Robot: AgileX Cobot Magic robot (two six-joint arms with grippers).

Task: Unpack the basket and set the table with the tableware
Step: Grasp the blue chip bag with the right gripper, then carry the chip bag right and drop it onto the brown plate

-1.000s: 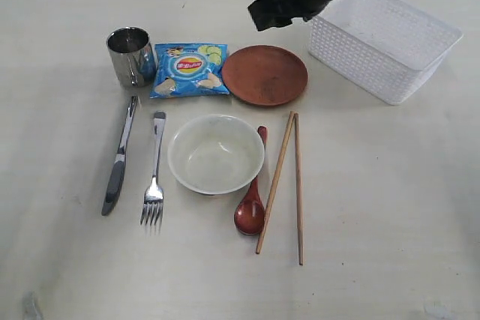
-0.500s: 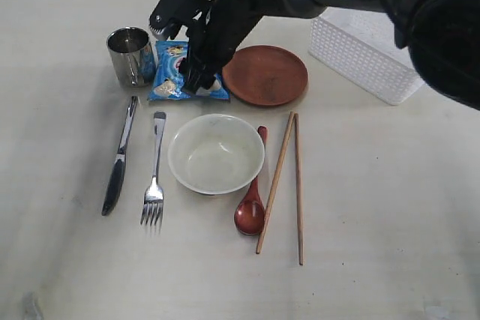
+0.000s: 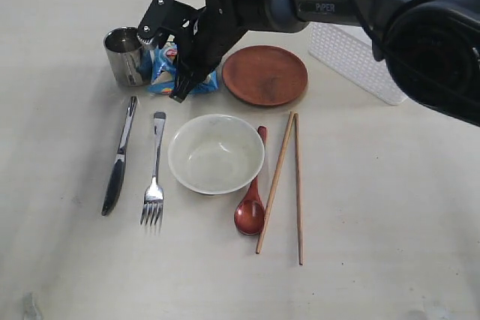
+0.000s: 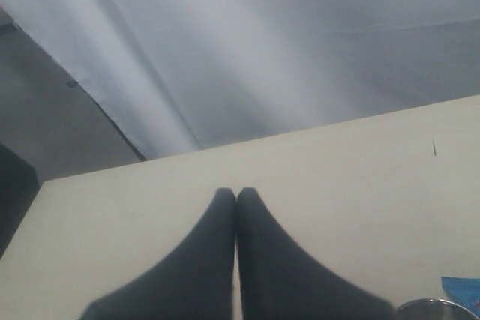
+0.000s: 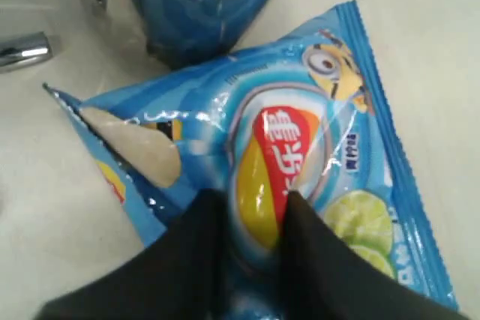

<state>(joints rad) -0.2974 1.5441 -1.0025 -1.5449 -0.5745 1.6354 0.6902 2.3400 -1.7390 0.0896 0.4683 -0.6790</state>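
My right gripper (image 3: 180, 89) reaches across to the blue snack packet (image 3: 166, 73) beside the steel cup (image 3: 124, 56). In the right wrist view its fingers (image 5: 251, 200) pinch the middle of the packet (image 5: 315, 133), which bulges between them. On the table (image 3: 390, 200) lie the knife (image 3: 120, 157), fork (image 3: 154, 177), cream bowl (image 3: 215, 153), red-brown spoon (image 3: 250, 211), two chopsticks (image 3: 289, 185) and brown plate (image 3: 265, 74). The white basket (image 3: 341, 46) stands at the back right, partly behind the arm. My left gripper (image 4: 236, 194) is shut and holds nothing, above bare table.
The right arm spans from the upper right over the basket and plate edge. The cup's shiny wall (image 5: 202, 5) mirrors the packet right next to it. The knife's tip (image 5: 22, 49) lies close by. The cup's rim (image 4: 435, 309) shows at the left wrist view's corner.
My right arm swung from near the basket across to the snack packet, came down on it and closed; the packet now looks bunched up. The steel cup has shifted slightly to the left; the other tableware has not moved.
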